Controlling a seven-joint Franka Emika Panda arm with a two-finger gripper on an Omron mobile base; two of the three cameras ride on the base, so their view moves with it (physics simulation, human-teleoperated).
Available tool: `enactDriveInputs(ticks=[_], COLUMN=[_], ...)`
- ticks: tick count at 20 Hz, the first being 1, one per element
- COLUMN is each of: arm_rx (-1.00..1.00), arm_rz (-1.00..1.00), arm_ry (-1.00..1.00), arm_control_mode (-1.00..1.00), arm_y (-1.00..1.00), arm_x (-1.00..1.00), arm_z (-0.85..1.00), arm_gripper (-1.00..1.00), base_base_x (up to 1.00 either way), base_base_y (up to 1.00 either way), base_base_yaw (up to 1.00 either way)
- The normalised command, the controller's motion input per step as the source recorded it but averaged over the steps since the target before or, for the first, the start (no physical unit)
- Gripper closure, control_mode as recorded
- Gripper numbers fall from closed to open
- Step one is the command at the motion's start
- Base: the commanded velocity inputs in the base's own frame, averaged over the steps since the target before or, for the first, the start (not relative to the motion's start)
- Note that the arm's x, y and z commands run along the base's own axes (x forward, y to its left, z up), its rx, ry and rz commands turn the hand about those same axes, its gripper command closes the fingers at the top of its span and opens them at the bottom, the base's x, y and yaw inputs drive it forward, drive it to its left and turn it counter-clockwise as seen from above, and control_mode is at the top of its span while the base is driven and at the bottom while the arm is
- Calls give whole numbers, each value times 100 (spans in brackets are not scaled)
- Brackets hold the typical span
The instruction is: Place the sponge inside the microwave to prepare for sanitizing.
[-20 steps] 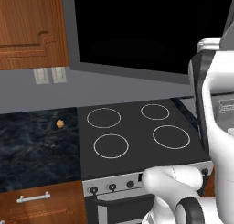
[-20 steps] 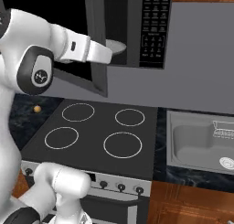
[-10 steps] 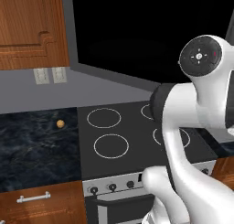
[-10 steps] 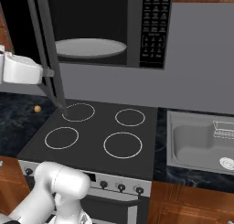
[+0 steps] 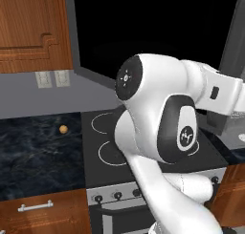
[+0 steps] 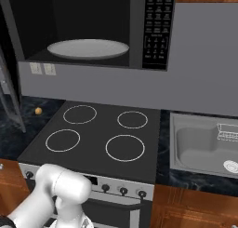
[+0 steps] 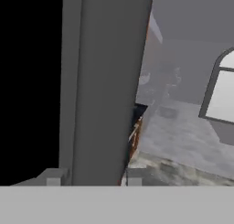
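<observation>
Microwave door is standing open just before the spread-apart end effector; dark counter lying below, sponge hidden.

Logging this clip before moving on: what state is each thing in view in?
microwave: door swung open, cavity lit enough to see inside.
white round plate: bare, nothing on it.
stove burners: all bare.
small tan ball: resting on the dark counter left of the stove.
sink: basin holds a wire rack.
gripper: open, holding nothing visible.
</observation>
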Motion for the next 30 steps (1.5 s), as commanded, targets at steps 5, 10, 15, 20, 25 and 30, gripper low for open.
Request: enactDriveInputs(ticks=[5, 10, 15, 20, 25, 30], arm_rx=[-1, 0, 0, 0, 0, 0], arm_rz=[-27, -17, -11, -5, -4, -1], arm_ry=[0, -1, -1, 0, 0, 0], arm_control_mode=[-100, -100, -100, -100, -100, -100], arm_y=[61, 71, 68, 57, 53, 11], arm_x=[-46, -13, -2, 0, 0, 0], arm_z=[-28, -14, -13, -14, -7, -8], arm_gripper=[100, 100, 100, 100, -100, -100], base_base_x=[0, 0, 0, 0, 0, 0], base_base_y=[0, 0, 0, 0, 0, 0], base_base_yaw=[0, 0, 0, 0, 0, 0])
